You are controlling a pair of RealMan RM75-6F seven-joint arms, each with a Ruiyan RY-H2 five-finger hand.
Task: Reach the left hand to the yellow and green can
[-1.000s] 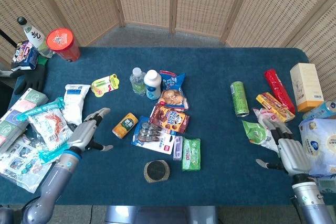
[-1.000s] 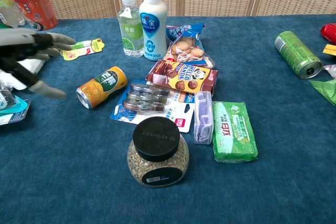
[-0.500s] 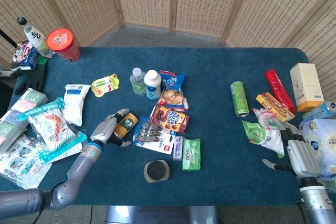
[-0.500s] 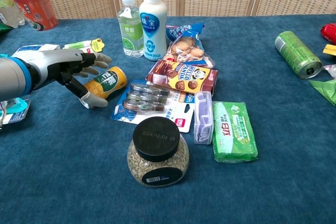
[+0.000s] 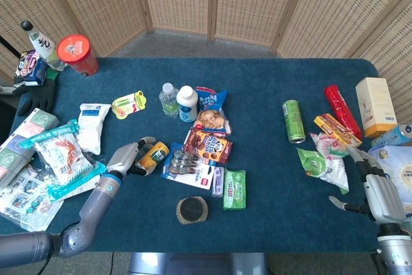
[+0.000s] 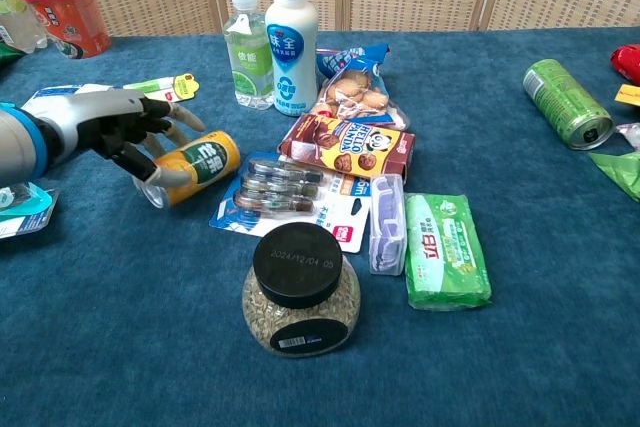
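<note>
The yellow and green can (image 5: 155, 154) (image 6: 197, 161) lies on its side on the blue table, left of centre. My left hand (image 5: 126, 157) (image 6: 112, 128) is at the can's left end. In the chest view its thumb lies in front of the can and its fingers (image 6: 172, 113) reach behind it, spread and touching the end without closing round it. My right hand (image 5: 380, 197) hovers at the table's right front edge, fingers apart and holding nothing; the chest view does not show it.
A toothbrush pack (image 6: 287, 193) and a cookie box (image 6: 347, 147) lie just right of the can. A black-lidded jar (image 6: 300, 290) stands in front. Two bottles (image 6: 273, 43) stand behind. Snack packets (image 5: 61, 152) crowd the left edge, a green can (image 5: 293, 120) lies at the right.
My left hand has moved right from the packets to the can, and its fingers now straddle the can's end. The right hand has drifted slightly right and toward the front.
</note>
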